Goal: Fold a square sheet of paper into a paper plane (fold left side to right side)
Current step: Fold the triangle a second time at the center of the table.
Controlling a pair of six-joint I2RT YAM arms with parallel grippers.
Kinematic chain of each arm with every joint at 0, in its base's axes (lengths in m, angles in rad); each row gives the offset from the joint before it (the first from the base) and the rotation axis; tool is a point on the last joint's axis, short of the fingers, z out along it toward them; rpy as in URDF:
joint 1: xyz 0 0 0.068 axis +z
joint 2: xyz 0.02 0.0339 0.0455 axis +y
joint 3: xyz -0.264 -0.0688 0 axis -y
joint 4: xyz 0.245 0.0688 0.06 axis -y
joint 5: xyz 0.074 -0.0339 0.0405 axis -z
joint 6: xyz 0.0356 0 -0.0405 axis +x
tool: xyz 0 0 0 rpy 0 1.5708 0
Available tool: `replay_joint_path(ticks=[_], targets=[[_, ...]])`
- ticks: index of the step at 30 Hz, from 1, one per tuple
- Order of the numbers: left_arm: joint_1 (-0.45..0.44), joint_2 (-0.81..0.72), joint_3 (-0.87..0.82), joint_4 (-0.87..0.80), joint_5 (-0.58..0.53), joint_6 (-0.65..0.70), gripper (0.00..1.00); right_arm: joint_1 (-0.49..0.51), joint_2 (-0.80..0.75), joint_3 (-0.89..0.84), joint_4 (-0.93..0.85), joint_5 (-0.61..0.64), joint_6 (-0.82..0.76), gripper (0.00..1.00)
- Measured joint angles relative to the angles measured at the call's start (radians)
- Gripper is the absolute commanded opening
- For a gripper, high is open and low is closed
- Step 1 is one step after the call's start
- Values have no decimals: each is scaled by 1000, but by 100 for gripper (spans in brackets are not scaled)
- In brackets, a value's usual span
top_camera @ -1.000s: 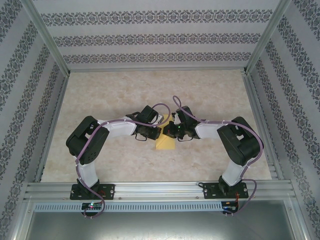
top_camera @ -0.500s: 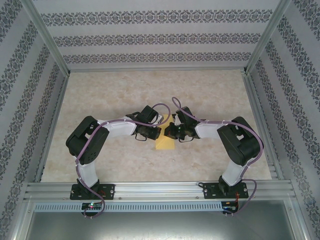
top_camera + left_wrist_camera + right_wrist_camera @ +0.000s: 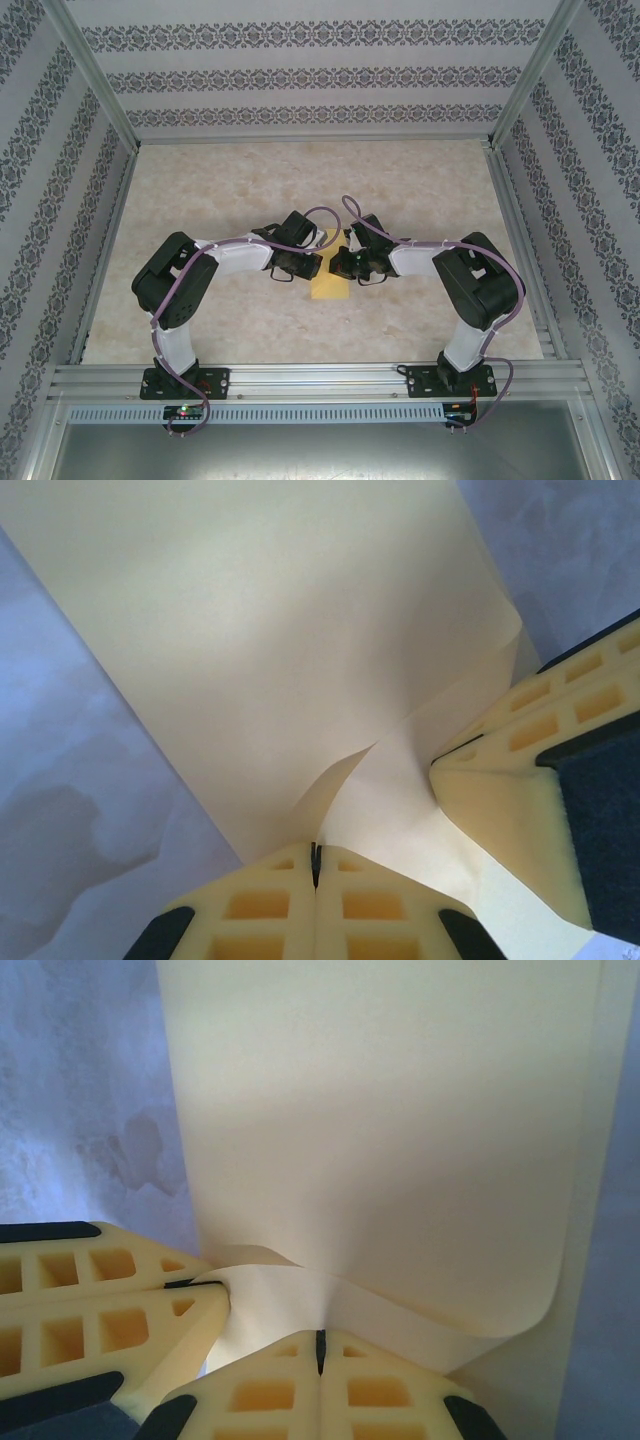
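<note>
The square sheet of paper [image 3: 328, 288] is plain yellow and lies at the table's middle, mostly covered by the two wrists. My left gripper [image 3: 312, 266] and right gripper [image 3: 338, 264] meet tip to tip over it. In the left wrist view the left gripper [image 3: 316, 852] is shut on a lifted edge of the paper [image 3: 280, 630], and the right gripper's fingers [image 3: 520, 800] sit close at the right. In the right wrist view the right gripper [image 3: 320, 1338] pinches the curled near edge of the paper [image 3: 380, 1110], beside the left gripper's fingers [image 3: 110, 1320]. The paper plane is not yet made.
The table [image 3: 220, 190] has a pale marbled top. Aluminium rails [image 3: 320, 375] run along its near edge and up both sides. Patterned walls [image 3: 320, 75] close in the back and the sides.
The right wrist has shifted slightly. Both grippers stay shut on the paper in the same spot.
</note>
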Motion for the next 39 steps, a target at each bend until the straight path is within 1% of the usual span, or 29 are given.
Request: replay_joint_path(ticks=[6,7,10,12,14,16,19,21,25,28,31,34,39], targets=[[0,-13,0,-12,0,0,10,0,0,6,-17,6,-18,0],[-1,-19,0,-14,1,-1,13,0,0,6,-17,6,-18,0],[0,-47,6,-37,-13,0,25,0,0,6,-18,6,-18,0],[0,-66,14,-51,-26,-5,26,0,0,6,-18,6,-18,0],[0,-90,18,-64,-35,-5,26,0,0,6,-18,6,-18,0],[0,-123,18,-79,-36,-6,22,0,0,6,-18,6,-18,0],[0,-171,16,-95,-7,-16,19,0,0,6,-18,6,-19,0],[0,-208,0,-89,41,-34,18,0,0,6,-18,6,-19,0],[-2,-257,-77,-24,186,-115,18,0,1,6,-18,6,-18,0],[-7,-240,-125,43,280,-188,18,0,1,6,-18,6,-19,0],[-22,-197,-137,95,339,-241,17,0,1,6,-18,6,-19,0],[-30,-152,-137,121,357,-265,16,0,1,6,-18,6,-19,0],[-33,-97,-137,122,350,-274,15,0,1,6,-19,6,-19,0]])
